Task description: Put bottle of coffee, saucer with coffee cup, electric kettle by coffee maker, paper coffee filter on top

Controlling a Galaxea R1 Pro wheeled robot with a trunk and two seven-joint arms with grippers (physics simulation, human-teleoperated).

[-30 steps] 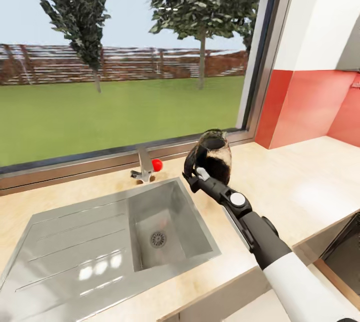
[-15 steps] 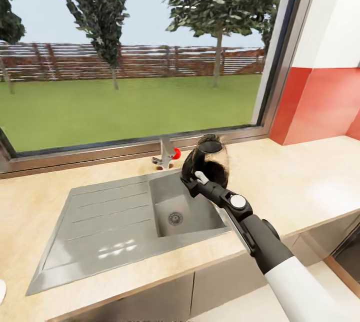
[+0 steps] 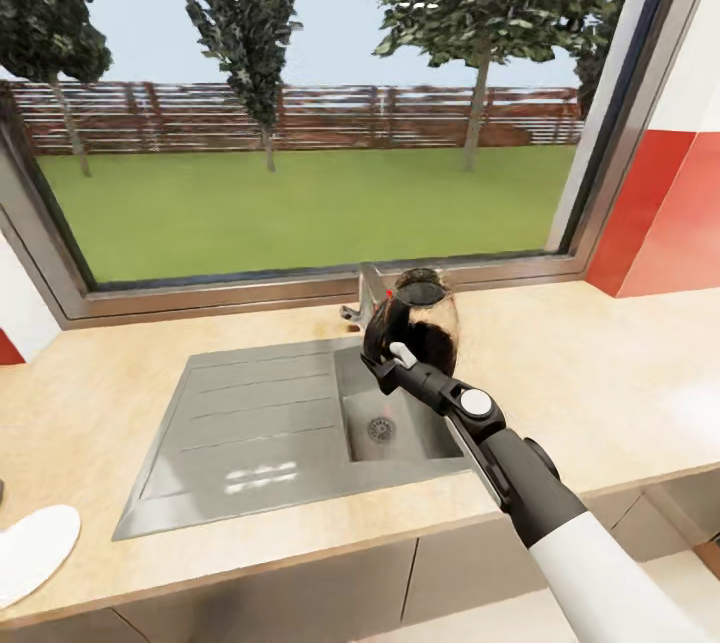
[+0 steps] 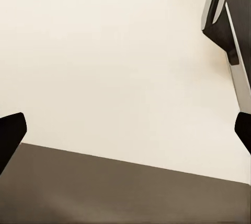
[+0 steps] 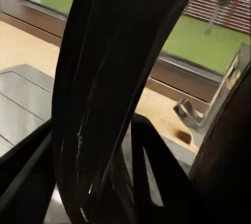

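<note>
My right gripper (image 3: 386, 355) is shut on the black loop handle of the electric kettle (image 3: 432, 321), a rounded clear glass body with a black lid. I hold the kettle upright in the air over the right rim of the sink (image 3: 260, 423), in front of the window. In the right wrist view the kettle's handle (image 5: 104, 93) crosses the picture very close. The beige countertop (image 3: 600, 373) runs left and right under the window. My left gripper (image 4: 125, 132) is open, its two black fingertips (image 4: 10, 136) far apart over a cream surface.
A steel sink with a ribbed drainboard is set into the worktop, and its faucet (image 3: 362, 300) stands partly behind the kettle. A flat white thing (image 3: 32, 548) lies at the counter's near left edge. Red wall panels (image 3: 670, 223) rise at the right.
The whole picture has slid rightward, so the camera has turned left. The kettle and right arm keep their place in view. The flat white thing has come into sight at the lower left.
</note>
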